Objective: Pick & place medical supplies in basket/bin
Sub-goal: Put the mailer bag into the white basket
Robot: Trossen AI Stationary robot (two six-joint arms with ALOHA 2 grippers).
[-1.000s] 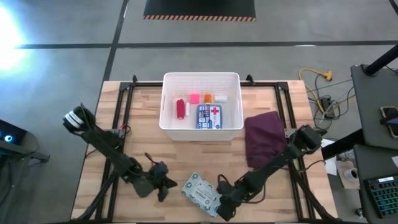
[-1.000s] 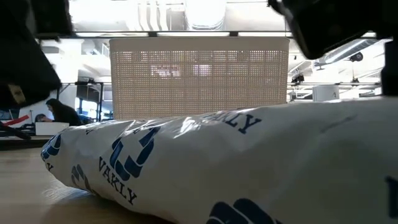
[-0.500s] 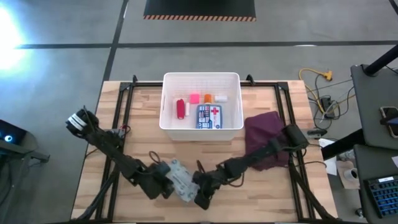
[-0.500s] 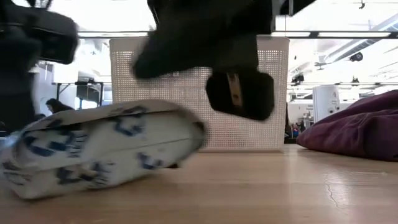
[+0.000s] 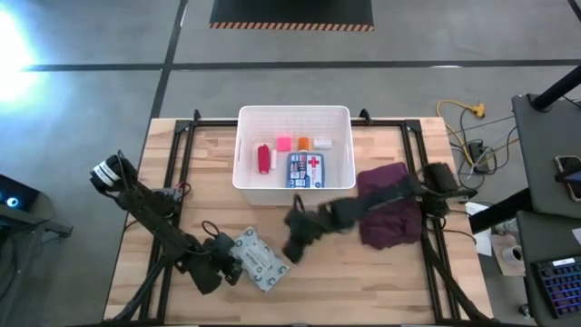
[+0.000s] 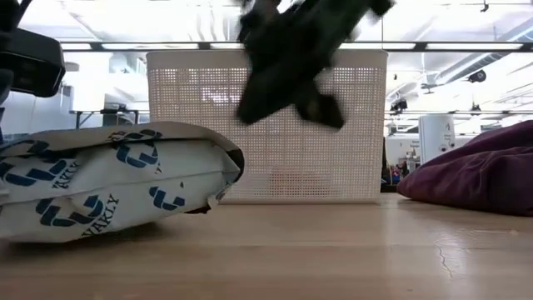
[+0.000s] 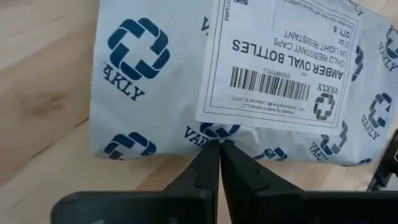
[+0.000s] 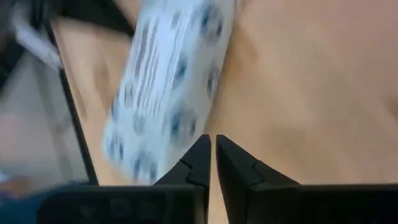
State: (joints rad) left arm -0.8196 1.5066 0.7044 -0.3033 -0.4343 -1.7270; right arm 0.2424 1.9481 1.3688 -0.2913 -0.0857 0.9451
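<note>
The grey-white patterned packet [image 5: 261,262] lies flat on the wood near the table's near edge, and it shows large in the low view [image 6: 117,183] and the left wrist view [image 7: 186,81]. My left gripper [image 5: 231,266] is shut just left of the packet, tips [image 7: 219,144] at its edge. My right gripper [image 5: 292,247] is shut and raised off the table [image 6: 283,75], right of the packet [image 8: 168,93], touching nothing. The white bin [image 5: 293,111] holds the blue first-aid box [image 5: 306,171], a red bottle [image 5: 264,158], the pink roll [image 5: 284,143] and small pieces. My left gripper meets the packet's left-hand long edge [image 7: 217,134] with the tips of its shut fingers [image 7: 205,168], coming down at a slant from the table's left. Whether any film is pinched between the tips I cannot tell. The packet lies flat on the table.
The maroon cloth [image 5: 388,204] lies bunched on the table's right side [image 6: 483,171], under the right arm. The bin's perforated wall [image 6: 266,125] stands beyond the packet. Bare wood lies between the packet and the bin. Black frame rails run along both table sides.
My right gripper pushed the packet toward the table's left, up against my left gripper, then rose and moved toward the bin. The packet slid left along the table and turned somewhat. My left gripper stayed roughly in place.
</note>
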